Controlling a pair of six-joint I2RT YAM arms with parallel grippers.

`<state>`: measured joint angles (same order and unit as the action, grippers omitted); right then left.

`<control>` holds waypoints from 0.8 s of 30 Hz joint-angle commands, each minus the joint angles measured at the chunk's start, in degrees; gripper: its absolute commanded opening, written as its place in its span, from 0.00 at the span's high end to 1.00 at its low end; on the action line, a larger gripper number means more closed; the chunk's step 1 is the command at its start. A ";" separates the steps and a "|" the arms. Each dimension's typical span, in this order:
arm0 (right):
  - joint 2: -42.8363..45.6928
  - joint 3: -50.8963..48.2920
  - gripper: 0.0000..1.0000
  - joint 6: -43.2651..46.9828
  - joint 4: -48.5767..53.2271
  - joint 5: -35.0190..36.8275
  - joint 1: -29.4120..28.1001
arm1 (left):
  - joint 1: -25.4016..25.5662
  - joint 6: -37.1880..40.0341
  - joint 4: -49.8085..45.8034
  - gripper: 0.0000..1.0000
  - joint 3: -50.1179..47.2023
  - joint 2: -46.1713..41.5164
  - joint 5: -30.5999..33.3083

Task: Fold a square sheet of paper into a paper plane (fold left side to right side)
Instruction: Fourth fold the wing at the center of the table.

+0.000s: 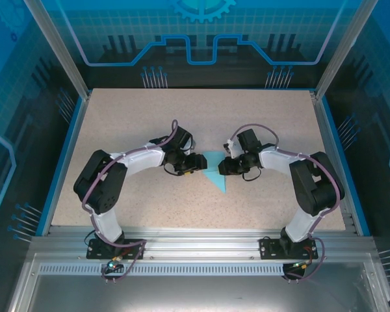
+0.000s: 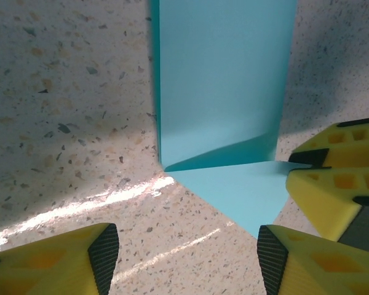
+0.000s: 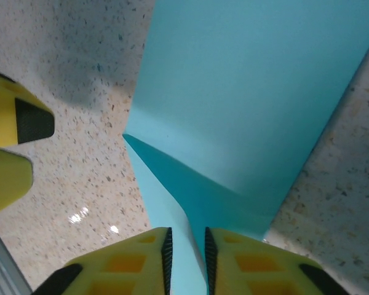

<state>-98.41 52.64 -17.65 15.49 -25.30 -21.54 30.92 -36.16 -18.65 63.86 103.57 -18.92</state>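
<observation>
The square sheet of paper [image 2: 221, 92] is pinched in the narrow jaws of the right gripper [image 3: 186, 246]; the left gripper [image 2: 187, 258] is spread wide. Edges should be aligned before creasing.

You are seeing nothing readable here: the paper [image 2: 221, 92] is lying plain and unmarked on the speckled counter [image 1: 117, 130], and the back panel [image 1: 201, 39] is showing a gear graphic and blue circuit-like lines.

arms [image 1: 142, 159]: white links, black joints | cables [image 1: 253, 127]: purple-grey | claw fingers [image 2: 323, 261]: yellow, black ribbed pads [image 2: 104, 255]
</observation>
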 commanded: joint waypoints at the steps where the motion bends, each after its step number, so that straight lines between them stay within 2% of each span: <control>1: -0.49 1.32 0.87 0.94 1.39 1.61 1.06 | 0.38 -1.38 0.90 0.35 1.17 2.08 -1.87; 4: -0.12 1.38 0.91 1.04 1.96 2.70 1.32 | 0.95 -1.67 0.94 0.34 2.21 3.31 -2.85; 15: -0.07 1.06 0.91 1.21 2.00 2.54 1.68 | 2.63 -2.66 1.17 0.35 6.09 6.59 -3.51; 20: -0.38 1.06 0.91 1.39 1.96 2.55 1.68 | 3.09 -3.29 1.16 0.48 7.67 7.90 -3.49; 24: 0.06 0.80 0.90 1.39 1.68 2.71 1.68 | 3.39 -3.53 1.05 0.64 8.89 8.57 -3.25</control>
<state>-98.41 52.86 -17.26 16.64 -22.72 -20.84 33.71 -39.22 -17.58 70.72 111.02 -21.10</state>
